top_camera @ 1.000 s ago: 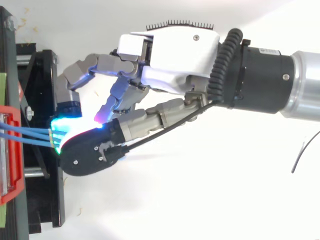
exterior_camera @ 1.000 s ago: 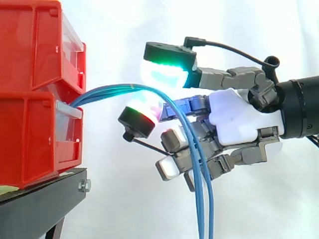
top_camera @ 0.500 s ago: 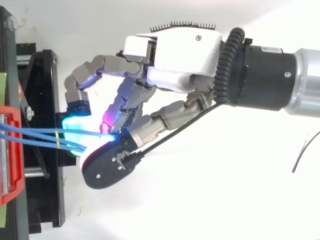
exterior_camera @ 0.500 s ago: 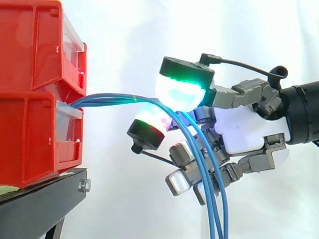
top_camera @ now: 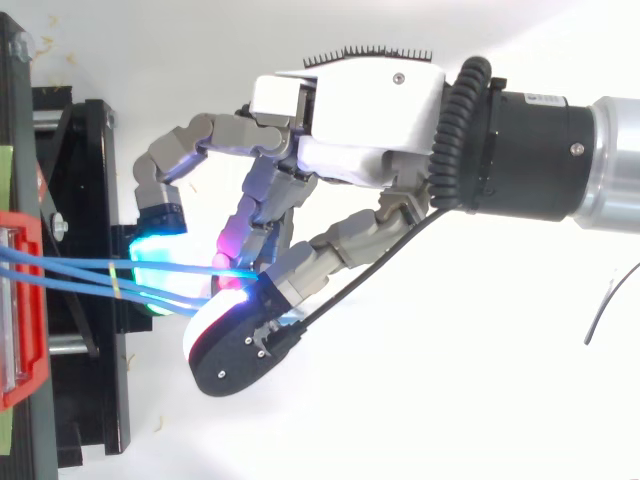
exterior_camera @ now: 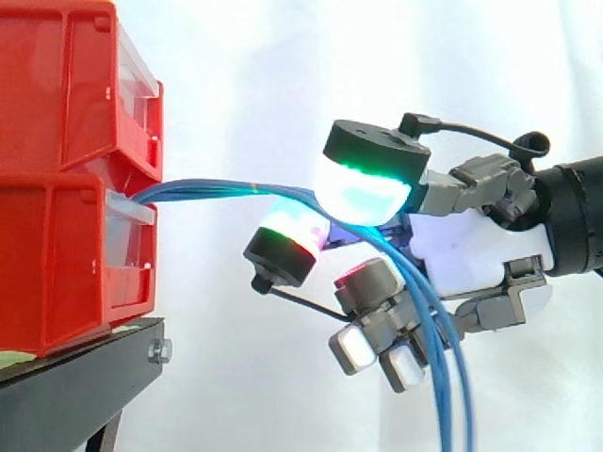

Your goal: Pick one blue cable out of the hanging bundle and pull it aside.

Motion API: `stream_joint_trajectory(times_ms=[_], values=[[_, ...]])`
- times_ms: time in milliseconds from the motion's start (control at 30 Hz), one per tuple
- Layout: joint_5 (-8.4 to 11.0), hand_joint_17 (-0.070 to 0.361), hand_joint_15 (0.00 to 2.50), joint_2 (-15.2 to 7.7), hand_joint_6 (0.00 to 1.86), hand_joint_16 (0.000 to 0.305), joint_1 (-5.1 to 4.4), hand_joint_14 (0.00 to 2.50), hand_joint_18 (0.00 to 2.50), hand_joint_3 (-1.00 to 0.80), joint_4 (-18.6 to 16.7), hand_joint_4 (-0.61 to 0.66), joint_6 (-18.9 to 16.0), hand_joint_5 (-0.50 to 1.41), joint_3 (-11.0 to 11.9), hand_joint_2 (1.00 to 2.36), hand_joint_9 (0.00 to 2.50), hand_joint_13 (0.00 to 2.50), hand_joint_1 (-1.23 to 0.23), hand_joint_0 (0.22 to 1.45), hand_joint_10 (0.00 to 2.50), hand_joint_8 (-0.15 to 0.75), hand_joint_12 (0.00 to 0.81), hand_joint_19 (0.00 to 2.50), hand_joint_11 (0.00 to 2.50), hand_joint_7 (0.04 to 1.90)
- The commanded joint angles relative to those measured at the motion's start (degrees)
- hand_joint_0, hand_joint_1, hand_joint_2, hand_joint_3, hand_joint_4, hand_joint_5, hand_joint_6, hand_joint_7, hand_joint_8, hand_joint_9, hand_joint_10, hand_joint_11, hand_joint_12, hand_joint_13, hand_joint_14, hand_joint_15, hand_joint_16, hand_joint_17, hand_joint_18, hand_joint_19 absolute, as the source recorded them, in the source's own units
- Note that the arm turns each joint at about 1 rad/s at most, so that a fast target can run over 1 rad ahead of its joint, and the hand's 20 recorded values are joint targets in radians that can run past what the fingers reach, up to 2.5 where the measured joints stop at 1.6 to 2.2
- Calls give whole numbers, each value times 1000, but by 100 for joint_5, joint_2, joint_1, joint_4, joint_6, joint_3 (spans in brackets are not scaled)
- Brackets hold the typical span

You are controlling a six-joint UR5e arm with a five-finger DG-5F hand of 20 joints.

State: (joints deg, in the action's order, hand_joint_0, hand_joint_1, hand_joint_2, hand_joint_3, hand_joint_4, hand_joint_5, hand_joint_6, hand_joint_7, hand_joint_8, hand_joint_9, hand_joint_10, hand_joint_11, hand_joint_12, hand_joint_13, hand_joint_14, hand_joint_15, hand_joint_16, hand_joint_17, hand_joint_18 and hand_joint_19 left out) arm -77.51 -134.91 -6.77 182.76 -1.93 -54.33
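Looking across from the side, shows two red bins (exterior_camera: 57, 254) stacked at the left edge of the frame on a black stand (exterior_camera: 75, 386), before a white curtain (exterior_camera: 236, 56). Finds the blue cables (exterior_camera: 226, 188) leaving the gap between the upper and lower bin at left centre, running level toward the right, then bending down at centre right and dropping out of the bottom edge. Places the robot hand (exterior_camera: 471, 254) at the right of the frame, level with that bend and well apart from the bins. Shows its fingers curled round the cables at the bend:
- one large pad (exterior_camera: 363, 184) glowing green, pressed on top of the strands;
- a second pad (exterior_camera: 287, 247) glowing green and red, just below them;
- lower fingers with white pads, hooked around the hanging part.

Cannot tell how many strands are actually pinched.

Looking down from above, shows the robot hand (top_camera: 350, 110) entering from the right edge, fingers bent toward the left. Finds three blue strands crossing from the red bins (top_camera: 22, 225) at the left edge over the black stand (top_camera: 85, 180). Shows them ending between a cyan-glowing pad (top_camera: 160, 262) and a black-backed fingertip (top_camera: 240, 345) at lower centre. Shows a magenta glow on another finger just above the strands.
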Motion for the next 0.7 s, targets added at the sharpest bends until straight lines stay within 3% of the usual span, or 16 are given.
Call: stream_joint_trajectory(times_ms=[0, 100, 367, 667], values=[[-1, 107, 627, 0, 898, 47, 0, 21, 1088, -500, -4, -59, 0, -74, 10, 1000, 1273, 1031, -901, 566, 20, 315, 341, 548, 1123, 1312], [-1, 115, 625, 35, 899, 51, 0, 21, 1111, -500, -4, -36, 0, -80, 27, 1000, 1195, 1015, -834, 508, 18, 336, 364, 547, 1035, 1304], [-1, 116, 627, 35, 901, 52, 0, 21, 1118, -500, 67, -8, 9, -84, 71, 1000, 1219, 1027, -828, 515, 18, 344, 361, 557, 1021, 1271], [-1, 132, 623, 44, 884, 58, 0, 20, 1158, -500, 172, 11, 0, -94, 89, 1000, 1233, 1044, -725, 437, 19, 368, 397, 546, 1007, 1188]])
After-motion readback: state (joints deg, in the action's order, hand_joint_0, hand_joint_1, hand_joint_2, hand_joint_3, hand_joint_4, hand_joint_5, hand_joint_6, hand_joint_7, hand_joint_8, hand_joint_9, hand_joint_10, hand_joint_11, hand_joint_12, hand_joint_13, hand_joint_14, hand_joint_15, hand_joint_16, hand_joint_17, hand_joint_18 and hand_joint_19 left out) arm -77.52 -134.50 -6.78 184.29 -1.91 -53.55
